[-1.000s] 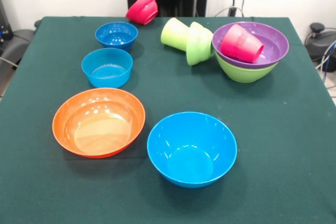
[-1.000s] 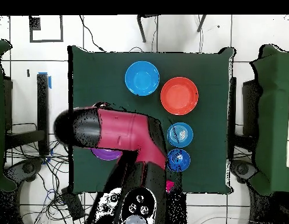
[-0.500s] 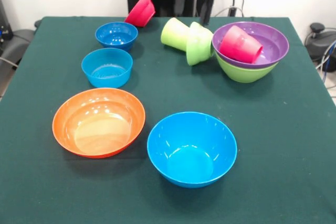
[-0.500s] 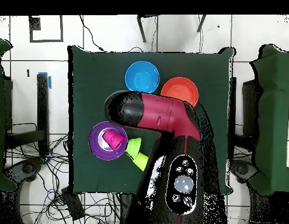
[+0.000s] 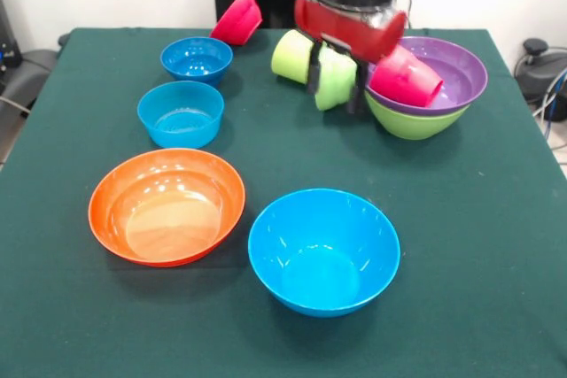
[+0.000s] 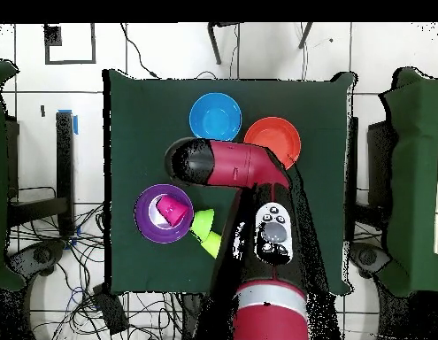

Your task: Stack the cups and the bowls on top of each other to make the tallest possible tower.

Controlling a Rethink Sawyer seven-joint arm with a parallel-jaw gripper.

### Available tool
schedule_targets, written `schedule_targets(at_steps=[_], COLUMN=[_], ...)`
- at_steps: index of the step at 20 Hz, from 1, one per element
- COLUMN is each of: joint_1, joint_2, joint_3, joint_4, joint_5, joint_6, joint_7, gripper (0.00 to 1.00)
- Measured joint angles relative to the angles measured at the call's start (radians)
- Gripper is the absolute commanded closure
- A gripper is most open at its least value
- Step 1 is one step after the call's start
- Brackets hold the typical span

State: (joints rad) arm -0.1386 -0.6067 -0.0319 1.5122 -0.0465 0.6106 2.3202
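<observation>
Since the earlier frame the gripper (image 5: 335, 77) has descended over the tipped lime green cup (image 5: 297, 57), its dark fingers open well above the table, nothing visibly clamped; the tower (image 5: 425, 90) stands just beside.

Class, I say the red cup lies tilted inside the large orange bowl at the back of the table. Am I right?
Not quite. The front view shows the red cup lying tilted inside the purple bowl, which is nested in the large lime-green bowl. The orange bowl is empty.
</observation>
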Motion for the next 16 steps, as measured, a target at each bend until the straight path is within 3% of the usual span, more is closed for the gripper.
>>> schedule_targets(at_steps=[7, 16], joint_1=[-0.033, -0.048], joint_2=[0.011, -0.043], joint_3=[0.095, 0.128], joint_4=[0.007, 0.015], joint_5=[-0.003, -0.057], joint_6=[0.000, 0.013], joint_7=[0.000, 0.000], gripper=[0.00, 0.00])
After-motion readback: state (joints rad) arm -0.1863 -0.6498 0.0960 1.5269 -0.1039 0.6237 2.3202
